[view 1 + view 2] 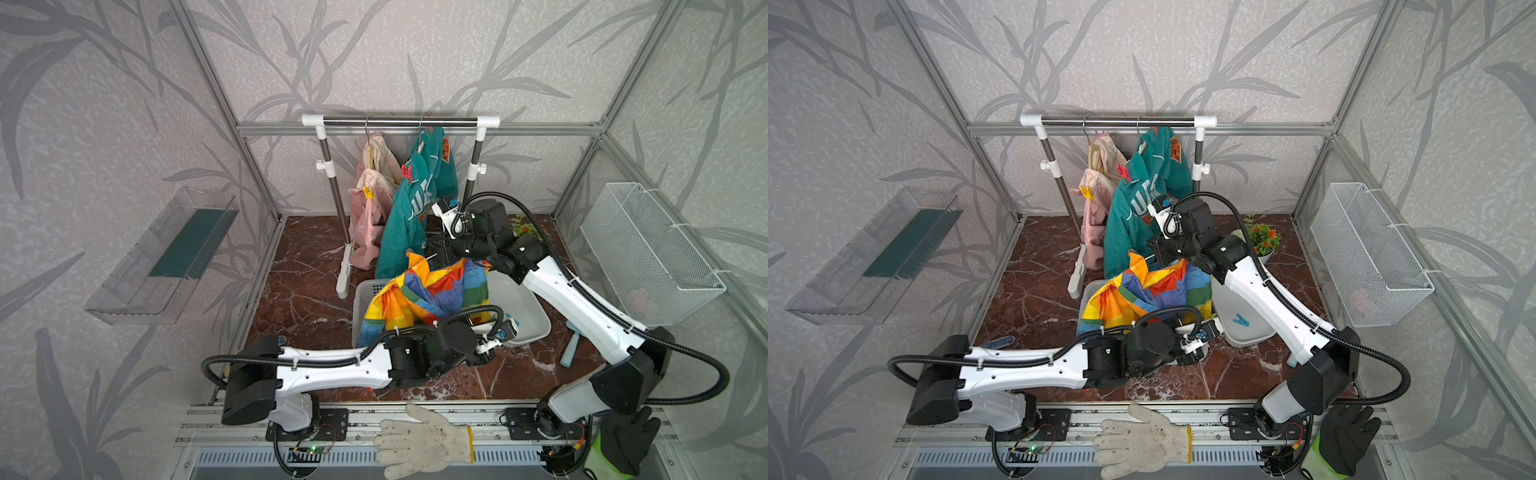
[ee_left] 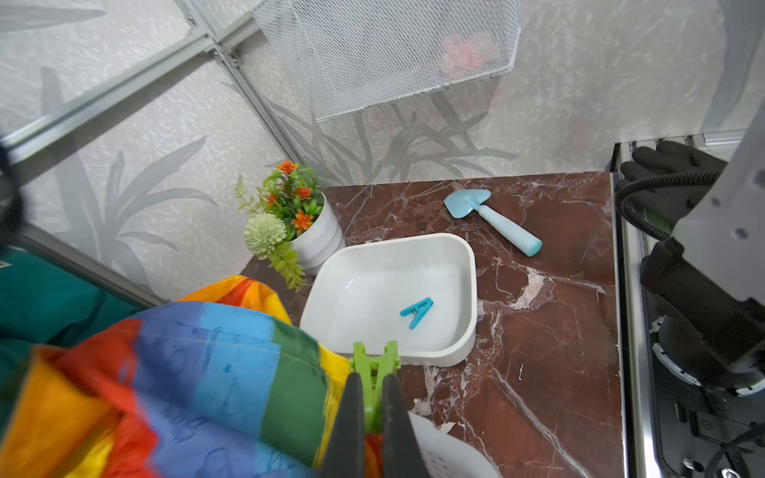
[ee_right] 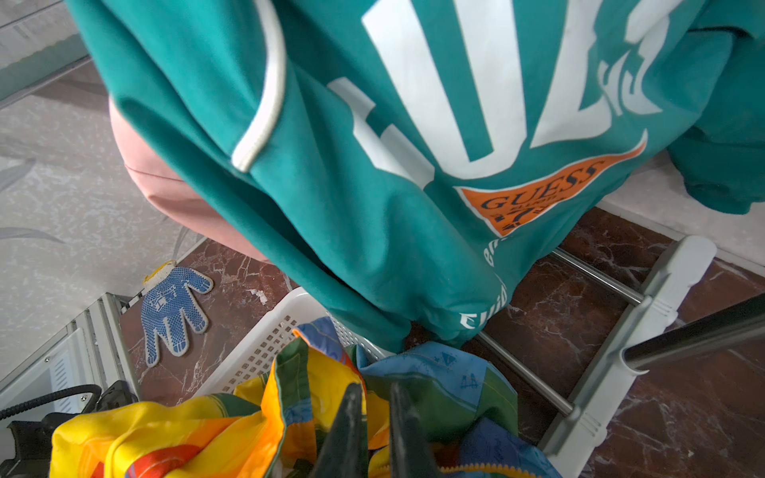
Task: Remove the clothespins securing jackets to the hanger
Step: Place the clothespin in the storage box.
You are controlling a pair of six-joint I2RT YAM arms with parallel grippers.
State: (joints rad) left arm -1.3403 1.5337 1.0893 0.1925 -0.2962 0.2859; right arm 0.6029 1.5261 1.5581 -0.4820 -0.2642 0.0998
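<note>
- Left pincer (image 2: 374, 397) is clamped on a green clothespin (image 2: 374, 364), just beside the white tub (image 2: 463, 343).
- Right pincer (image 3: 374, 418) pinches a fold of the rainbow jacket (image 3: 289, 397), which is hanging over the slotted basket (image 3: 265, 343) beside the tub.
- Inside the tub lies a blue clothespin (image 2: 417, 312).
- Behind the tub, the teal jacket (image 1: 405, 220) and pink jacket (image 1: 368, 224) hang on the rail (image 1: 399, 121), a yellow clothespin (image 1: 367, 193) on the pink one.

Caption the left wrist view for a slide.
Left gripper holds a green clothespin beside the rainbow jacket, near the white tray.
</note>
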